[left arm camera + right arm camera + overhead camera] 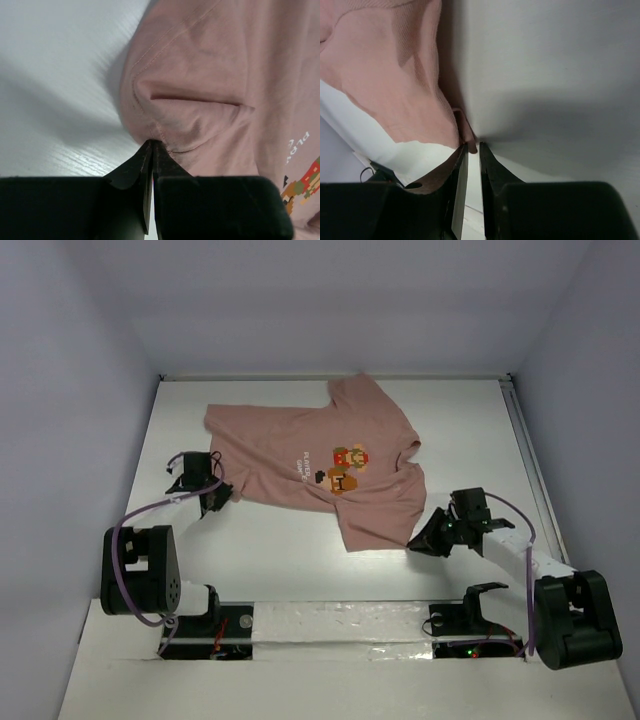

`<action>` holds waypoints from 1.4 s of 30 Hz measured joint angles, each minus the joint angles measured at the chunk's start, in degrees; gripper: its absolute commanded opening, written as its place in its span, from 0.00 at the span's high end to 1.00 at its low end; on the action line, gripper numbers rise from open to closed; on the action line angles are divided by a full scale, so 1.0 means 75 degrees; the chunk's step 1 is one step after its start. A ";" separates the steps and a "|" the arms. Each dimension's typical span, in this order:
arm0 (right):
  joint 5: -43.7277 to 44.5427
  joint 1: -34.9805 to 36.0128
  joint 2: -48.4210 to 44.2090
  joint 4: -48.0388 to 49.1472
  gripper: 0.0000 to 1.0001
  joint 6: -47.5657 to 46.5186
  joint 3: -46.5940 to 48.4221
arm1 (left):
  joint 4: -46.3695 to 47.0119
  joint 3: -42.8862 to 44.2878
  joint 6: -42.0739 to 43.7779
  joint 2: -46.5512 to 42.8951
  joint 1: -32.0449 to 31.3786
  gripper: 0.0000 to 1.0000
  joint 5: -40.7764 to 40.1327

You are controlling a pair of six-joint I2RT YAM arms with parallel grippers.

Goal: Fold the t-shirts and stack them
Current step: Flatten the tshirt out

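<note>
Pink t-shirt (300, 455), flat and print-up on the white surface (280, 550).
Left end effector (220, 497) clamped shut on the near hem corner; right end effector (418, 542) pinching the near sleeve edge, jaws all but closed.

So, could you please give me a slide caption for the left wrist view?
Left gripper pinching the edge of the pink t-shirt on the white table.

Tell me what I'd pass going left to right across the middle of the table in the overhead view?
left gripper → pink t-shirt → right gripper
</note>
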 measured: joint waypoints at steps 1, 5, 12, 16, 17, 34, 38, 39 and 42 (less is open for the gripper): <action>-0.0003 0.0017 0.0055 0.0061 0.78 0.0035 0.0000 | 0.0000 0.0058 0.0035 0.0000 0.0000 1.00 -0.0006; -0.0085 0.0119 0.0289 0.0356 0.79 0.0169 0.0012 | -0.0015 0.0318 0.0224 0.0003 0.0000 1.00 -0.0035; -0.0096 0.0294 0.0431 0.0460 1.00 0.0256 0.0050 | -0.0344 0.0924 0.0764 0.0003 0.0000 1.00 -0.0172; -0.0052 0.0399 -0.0583 -0.0755 1.00 -0.0017 0.0265 | -0.0982 0.1667 0.1262 -0.0064 0.0000 1.00 -0.0248; -0.0085 0.0423 -0.0970 -0.1119 1.00 -0.0108 0.0379 | -0.1049 0.1728 0.1346 -0.0143 0.0000 1.00 -0.0259; -0.0391 0.0842 -0.1784 -0.3042 1.00 -0.0682 0.1043 | -0.0271 0.1029 0.1300 0.1198 0.0195 1.00 0.0221; -0.0391 0.0845 -0.1792 -0.3124 1.00 -0.0755 0.1131 | -0.0455 0.1568 0.1565 0.1512 0.0198 1.00 0.0099; -0.0391 0.0845 -0.1795 -0.3159 1.00 -0.0778 0.1157 | -0.0726 0.1719 0.1696 0.1448 0.0195 1.00 0.0026; -0.0431 0.0889 -0.1784 -0.3398 1.00 -0.0924 0.1329 | -0.1714 0.2337 0.2113 0.0997 0.0195 1.00 -0.0321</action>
